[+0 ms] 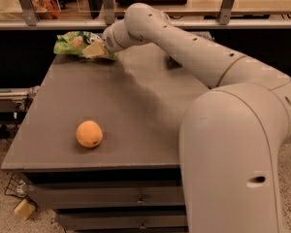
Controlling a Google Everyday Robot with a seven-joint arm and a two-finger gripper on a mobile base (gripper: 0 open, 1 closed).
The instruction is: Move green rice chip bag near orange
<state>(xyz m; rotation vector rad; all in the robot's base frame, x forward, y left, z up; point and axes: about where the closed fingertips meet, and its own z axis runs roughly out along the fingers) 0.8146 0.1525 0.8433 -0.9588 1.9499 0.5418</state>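
Rearward on grey table (150,110) — tool (98,48) at green rice chip bag (70,41), grip unclear; orange (89,133) well apart.

A single view looks from high on the near side, down and forward across the bench (150,106) toward its far edge. It sits close to the robot's own body — the arm (233,154) bulks large at near right. The orange (89,133) lies near left; the end effector (98,49) is far left, at the green rice chip bag (70,41).
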